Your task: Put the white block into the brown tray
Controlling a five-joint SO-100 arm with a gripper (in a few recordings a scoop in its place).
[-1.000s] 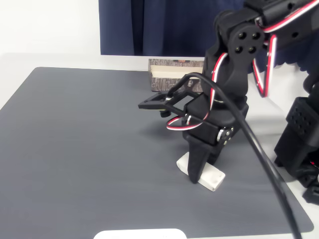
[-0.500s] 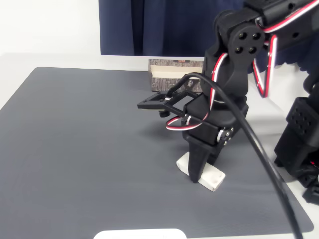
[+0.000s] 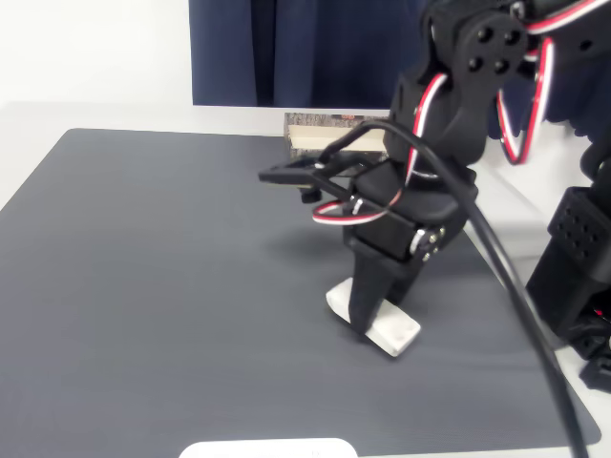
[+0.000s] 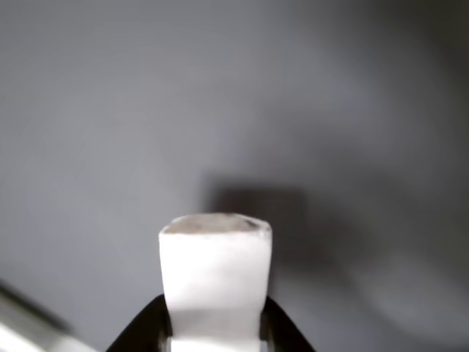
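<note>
Grey mat on table (image 3: 143, 286): pincer (image 3: 368, 320) clamped on white block (image 3: 396, 332); I'd lift straight, then carry to brown tray (image 3: 320, 127).

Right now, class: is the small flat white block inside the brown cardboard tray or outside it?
Outside. The white block sits clamped in the black gripper over the grey mat; the brown cardboard tray stands behind.

I see a dark grey mat (image 3: 162, 286) covering a white table (image 3: 124, 114). Behind it there's a navy curtain (image 3: 305, 48) against a plain white wall (image 3: 91, 48). Lighting is even and diffuse, shadows soft.
</note>
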